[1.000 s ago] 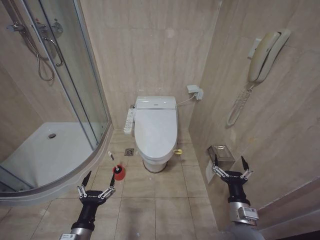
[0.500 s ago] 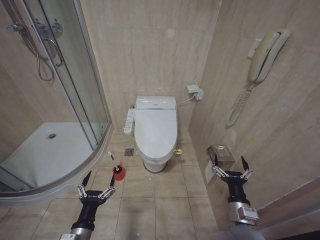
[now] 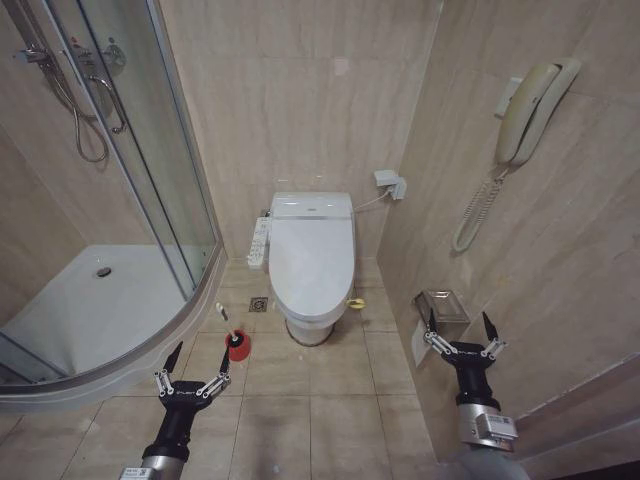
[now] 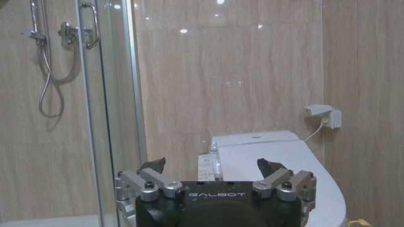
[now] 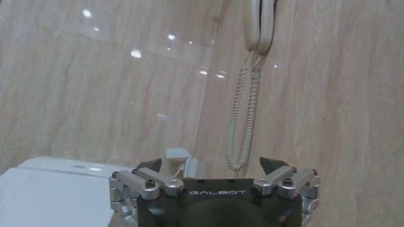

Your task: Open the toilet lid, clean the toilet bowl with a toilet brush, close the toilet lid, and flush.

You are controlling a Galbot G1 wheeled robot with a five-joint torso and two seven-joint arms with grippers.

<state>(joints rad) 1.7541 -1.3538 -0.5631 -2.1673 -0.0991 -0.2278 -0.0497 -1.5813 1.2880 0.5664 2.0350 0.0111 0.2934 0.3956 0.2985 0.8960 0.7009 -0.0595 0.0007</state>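
Head view: toilet lid (image 3: pixel 312 255) down, long axis toward robot; both grippers' jaws spread.

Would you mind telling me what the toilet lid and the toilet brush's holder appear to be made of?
The toilet lid looks like glossy white plastic: smooth, evenly coloured, with soft sheen. The toilet brush has a thin white handle, probably plastic; its red holder looks like matte plastic, though it is too small to be sure.

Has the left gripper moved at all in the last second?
No. In the head view the left gripper hangs open just below the toilet brush in its red holder, the same spot as before, over the same floor tiles.
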